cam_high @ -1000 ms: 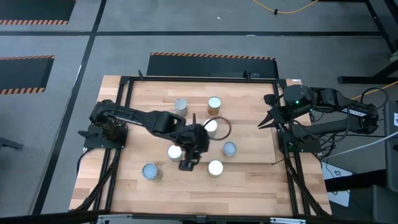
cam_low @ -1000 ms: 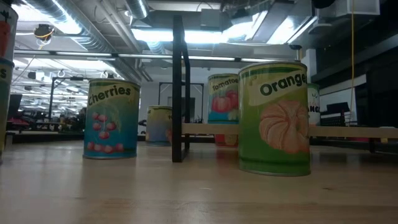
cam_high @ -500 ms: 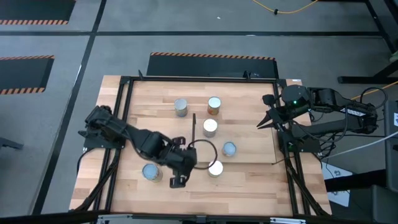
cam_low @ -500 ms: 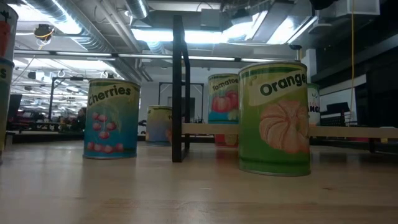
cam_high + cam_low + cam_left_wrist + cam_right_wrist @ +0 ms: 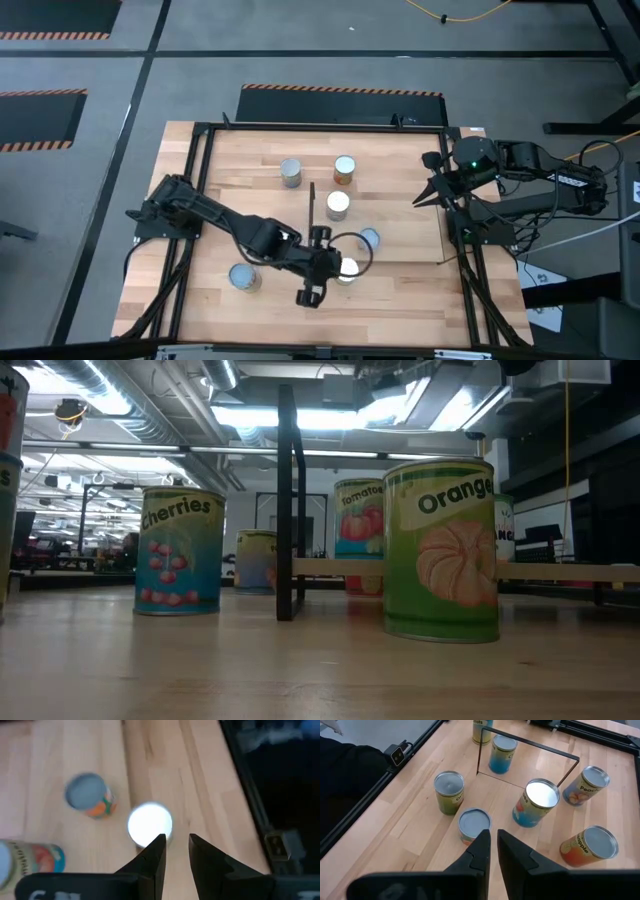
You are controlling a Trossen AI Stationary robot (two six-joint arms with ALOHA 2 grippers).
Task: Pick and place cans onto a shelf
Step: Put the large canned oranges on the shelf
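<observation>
Bright, even overhead light. Ceiling strip lamps [image 5: 300, 415] blaze white in the low view. The can [image 5: 149, 824] just beyond the left fingers [image 5: 154, 851] glares to a blown-out, blurred disc; the desk [image 5: 200, 795] there is soft. Another can top [image 5: 542, 794] ahead of the right fingers [image 5: 481, 845] shines.

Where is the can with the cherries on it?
In the low view, the cherries can stands on the table's left, left of the shelf's dark upright panel.
</observation>
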